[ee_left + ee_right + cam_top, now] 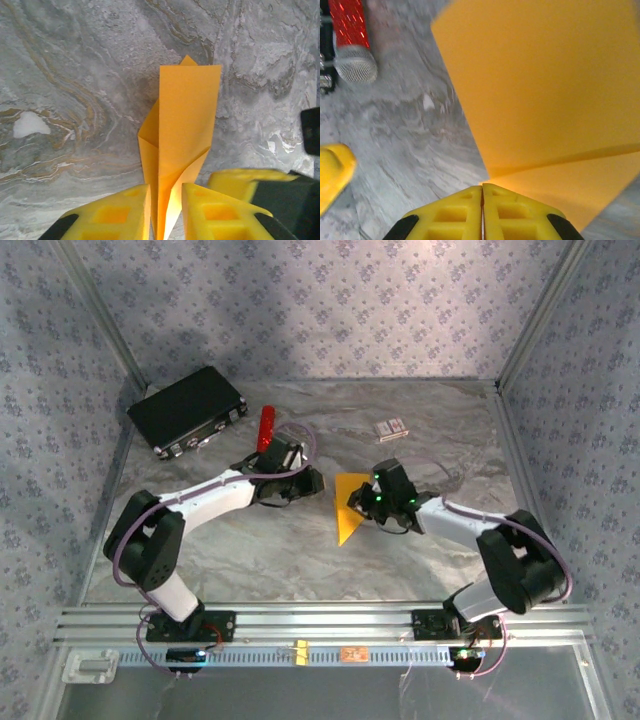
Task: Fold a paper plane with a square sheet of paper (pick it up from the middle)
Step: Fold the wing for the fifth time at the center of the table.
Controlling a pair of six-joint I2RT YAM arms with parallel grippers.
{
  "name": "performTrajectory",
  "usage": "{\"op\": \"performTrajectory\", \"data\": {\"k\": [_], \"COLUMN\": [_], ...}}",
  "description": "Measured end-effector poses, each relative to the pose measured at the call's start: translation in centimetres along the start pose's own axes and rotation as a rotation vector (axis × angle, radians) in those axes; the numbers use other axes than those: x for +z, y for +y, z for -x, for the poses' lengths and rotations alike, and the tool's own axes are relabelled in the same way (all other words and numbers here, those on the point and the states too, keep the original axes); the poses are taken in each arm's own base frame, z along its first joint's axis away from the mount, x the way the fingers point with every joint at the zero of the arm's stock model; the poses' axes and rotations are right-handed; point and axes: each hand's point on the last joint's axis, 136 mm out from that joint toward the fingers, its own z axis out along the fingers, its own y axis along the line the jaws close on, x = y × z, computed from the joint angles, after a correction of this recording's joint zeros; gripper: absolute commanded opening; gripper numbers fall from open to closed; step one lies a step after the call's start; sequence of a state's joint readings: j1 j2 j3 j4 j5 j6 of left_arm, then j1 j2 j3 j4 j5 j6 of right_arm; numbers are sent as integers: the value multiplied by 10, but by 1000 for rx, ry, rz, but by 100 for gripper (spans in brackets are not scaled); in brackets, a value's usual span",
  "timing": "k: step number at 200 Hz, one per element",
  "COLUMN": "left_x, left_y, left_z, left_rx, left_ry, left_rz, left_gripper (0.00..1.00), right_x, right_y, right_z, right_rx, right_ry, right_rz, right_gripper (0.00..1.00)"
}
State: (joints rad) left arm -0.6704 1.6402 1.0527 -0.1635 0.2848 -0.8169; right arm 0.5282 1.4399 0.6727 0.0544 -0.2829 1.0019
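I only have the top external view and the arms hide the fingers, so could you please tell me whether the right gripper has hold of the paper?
Observer: Yes, the right gripper is shut on the edge of the paper, where a crease ends.
Operator: Thanks, and the left one?
Observer: The left gripper is clear of the paper, with a gap showing between its fingers.
Operator: How is the paper folded?
Observer: A long narrow flap lies folded over, a pointed tip peeking past its far end.
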Motion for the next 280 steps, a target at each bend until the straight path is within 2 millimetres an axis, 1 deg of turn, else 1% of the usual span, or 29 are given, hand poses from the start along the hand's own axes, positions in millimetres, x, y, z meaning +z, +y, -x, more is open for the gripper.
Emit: {"op": "performTrajectory", "data": {"k": [11, 23, 51, 71, 92, 137, 191, 211, 241, 258, 280], "left_x": [4, 9, 27, 38, 50, 66, 70, 75, 83, 86, 86], "left_y": [-4, -8, -25, -30, -31, -19, -14, -8, 6, 11, 12], "left_z": [0, -3, -18, -31, -42, -49, -51, -54, -61, -63, -62], "left_rx": [1, 5, 29, 38, 41, 23, 24, 25, 22, 26, 34], "left_ry": [10, 24, 83, 120, 156, 186, 192, 198, 220, 222, 218], "left_rz": [-11, -18, -41, -46, -40, -6, 5, 20, 54, 67, 70], "left_gripper": [19, 17, 15, 15, 14, 13, 13, 12, 12, 12, 12], "right_x": [-7, -13, -20, -22, -22, -21, -15, -12, -6, -4, -4], "right_y": [-8, -20, -43, -54, -55, -53, -60, -63, -65, -66, -68], "right_z": [9, 15, 17, 16, 16, 12, 7, 5, 5, 5, 9], "right_rx": [3, 5, 14, 17, 5, -20, -23, -23, -21, -19, -19], "right_ry": [-24, -36, -35, -22, -12, 10, 51, 67, 88, 95, 93], "right_rz": [-21, -48, -95, -114, -110, -99, -105, -107, -102, -100, -100], "right_gripper": [9, 9, 10, 10, 10, 13, 17, 18, 22, 25, 31]}}
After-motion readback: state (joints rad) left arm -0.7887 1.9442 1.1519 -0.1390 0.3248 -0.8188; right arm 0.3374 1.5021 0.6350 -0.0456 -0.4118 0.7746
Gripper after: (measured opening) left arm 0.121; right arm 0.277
